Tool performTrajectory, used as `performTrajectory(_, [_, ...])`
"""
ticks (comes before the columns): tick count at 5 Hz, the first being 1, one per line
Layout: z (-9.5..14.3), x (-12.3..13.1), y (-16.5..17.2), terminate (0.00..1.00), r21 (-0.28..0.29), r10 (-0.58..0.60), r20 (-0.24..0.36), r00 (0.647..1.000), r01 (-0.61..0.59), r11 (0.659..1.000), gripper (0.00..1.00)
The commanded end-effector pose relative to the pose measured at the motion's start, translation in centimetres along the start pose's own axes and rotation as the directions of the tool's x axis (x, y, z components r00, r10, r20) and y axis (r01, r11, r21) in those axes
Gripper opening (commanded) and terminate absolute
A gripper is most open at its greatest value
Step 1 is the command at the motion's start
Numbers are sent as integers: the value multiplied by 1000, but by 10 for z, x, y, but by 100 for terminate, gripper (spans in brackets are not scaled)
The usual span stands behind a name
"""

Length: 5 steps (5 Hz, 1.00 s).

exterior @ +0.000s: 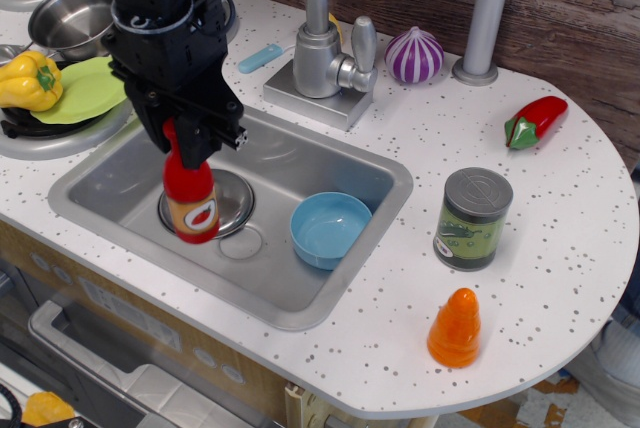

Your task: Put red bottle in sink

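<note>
Nothing here can be read: the red bottle's (190,198) label shows only an orange-and-white emblem, and the can's (472,219) green label is a blur.

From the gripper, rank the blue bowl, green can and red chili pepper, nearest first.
Measured from the gripper, which holds the red bottle over the sink:
1. Blue bowl, inside the sink, image right of the gripper.
2. Green can, on the counter past the sink's right rim.
3. Red chili pepper, far right, near the back wall.
</note>
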State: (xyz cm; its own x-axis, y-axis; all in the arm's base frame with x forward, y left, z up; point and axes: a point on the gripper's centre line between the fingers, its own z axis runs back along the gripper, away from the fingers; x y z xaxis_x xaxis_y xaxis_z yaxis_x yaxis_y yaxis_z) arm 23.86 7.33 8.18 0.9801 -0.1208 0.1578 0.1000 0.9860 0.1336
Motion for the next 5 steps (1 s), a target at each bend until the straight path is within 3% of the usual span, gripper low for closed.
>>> performTrajectory(1, [-24, 10, 22, 0, 2, -26, -104, 994, 26, 1000, 0])
performTrajectory(2, [-51, 8, 32, 0, 0, -22, -175, 984, 22, 1000, 0])
performTrajectory(3, [-75, 12, 40, 0, -64, -19, -117, 993, 12, 998, 0])
performTrajectory(4, [-75, 12, 40, 0, -64, -19, -117, 993, 12, 998, 100])
performTrajectory(5, [-75, 12, 40, 0, -64, -19, -117, 993, 12, 998, 100])
